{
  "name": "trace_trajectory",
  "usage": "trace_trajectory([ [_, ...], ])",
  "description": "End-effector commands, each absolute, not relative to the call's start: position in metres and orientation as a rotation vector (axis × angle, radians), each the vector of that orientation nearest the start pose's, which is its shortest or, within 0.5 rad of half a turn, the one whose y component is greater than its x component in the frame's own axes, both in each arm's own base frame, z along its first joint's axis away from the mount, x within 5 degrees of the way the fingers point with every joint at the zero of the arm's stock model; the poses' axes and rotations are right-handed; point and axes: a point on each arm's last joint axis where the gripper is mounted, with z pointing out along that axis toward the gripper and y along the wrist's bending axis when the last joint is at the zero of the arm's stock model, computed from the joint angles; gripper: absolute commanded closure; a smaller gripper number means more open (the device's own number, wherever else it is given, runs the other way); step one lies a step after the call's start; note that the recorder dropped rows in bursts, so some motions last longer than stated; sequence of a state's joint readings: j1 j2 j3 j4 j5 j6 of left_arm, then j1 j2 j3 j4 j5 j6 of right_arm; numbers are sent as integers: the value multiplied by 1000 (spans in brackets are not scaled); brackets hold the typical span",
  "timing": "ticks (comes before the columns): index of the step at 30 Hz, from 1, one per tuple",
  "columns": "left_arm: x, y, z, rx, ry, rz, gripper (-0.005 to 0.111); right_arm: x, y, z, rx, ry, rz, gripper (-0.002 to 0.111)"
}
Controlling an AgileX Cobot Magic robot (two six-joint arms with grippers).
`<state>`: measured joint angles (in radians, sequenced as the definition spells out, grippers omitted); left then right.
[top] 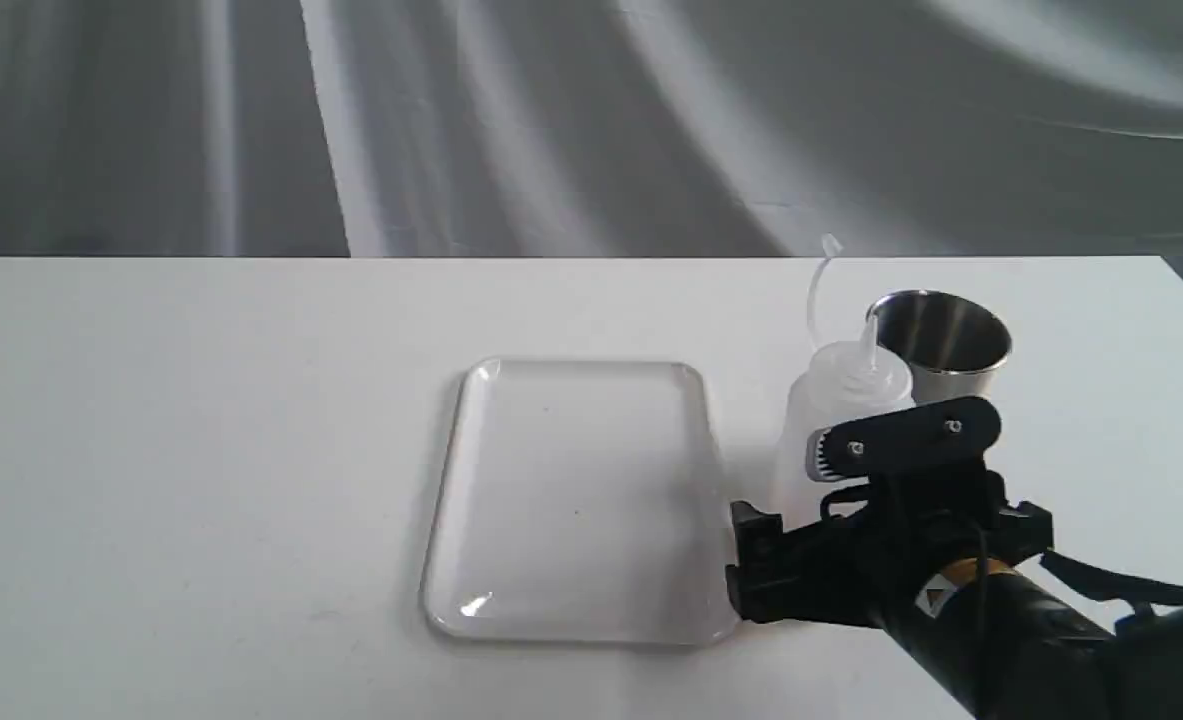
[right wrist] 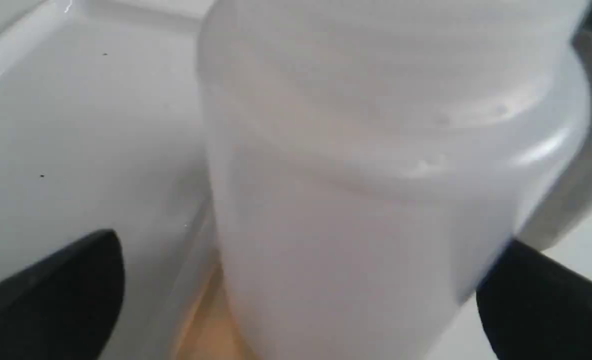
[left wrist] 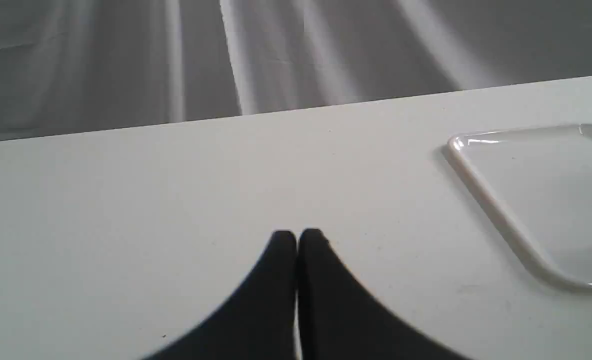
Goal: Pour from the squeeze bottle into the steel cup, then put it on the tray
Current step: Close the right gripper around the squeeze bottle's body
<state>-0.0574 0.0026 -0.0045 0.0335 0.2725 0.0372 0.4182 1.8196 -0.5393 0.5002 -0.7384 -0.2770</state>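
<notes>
The squeeze bottle (top: 839,400) stands upright on the table, just right of the tray (top: 511,600) and in front of the steel cup (top: 941,340). Its nozzle points up and the cap strap curls above it. My right gripper (top: 783,500) is open, with one finger on each side of the bottle's lower body. In the right wrist view the bottle (right wrist: 366,190) fills the space between the fingers of that gripper (right wrist: 303,250), and a gap shows at one finger. An amber tint shows low at the bottle's side. My left gripper (left wrist: 297,237) is shut over bare table, with the tray (left wrist: 486,200) off to one side.
The white table (top: 201,450) ends at a straight far edge in front of a grey draped backdrop (top: 591,120). The right arm (top: 1011,620) comes in from the front right corner.
</notes>
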Motion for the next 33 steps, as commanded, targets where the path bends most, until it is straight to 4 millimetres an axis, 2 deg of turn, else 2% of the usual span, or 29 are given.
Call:
trace_trajectory([
  [1, 55, -3, 189, 107, 1746, 10, 107, 292, 95, 115, -121, 2046, -30, 14],
  [6, 55, -3, 189, 107, 1746, 10, 107, 301, 90, 114, -89, 2038, -45, 14],
  [28, 55, -3, 189, 107, 1746, 10, 107, 305, 82, 115, -74, 2002, -66, 14],
  [31, 55, -3, 189, 107, 1746, 10, 107, 305, 83, 115, -80, 2001, -65, 20],
  [33, 55, -3, 189, 107, 1746, 10, 107, 305, 83, 116, -87, 2000, -63, 29],
])
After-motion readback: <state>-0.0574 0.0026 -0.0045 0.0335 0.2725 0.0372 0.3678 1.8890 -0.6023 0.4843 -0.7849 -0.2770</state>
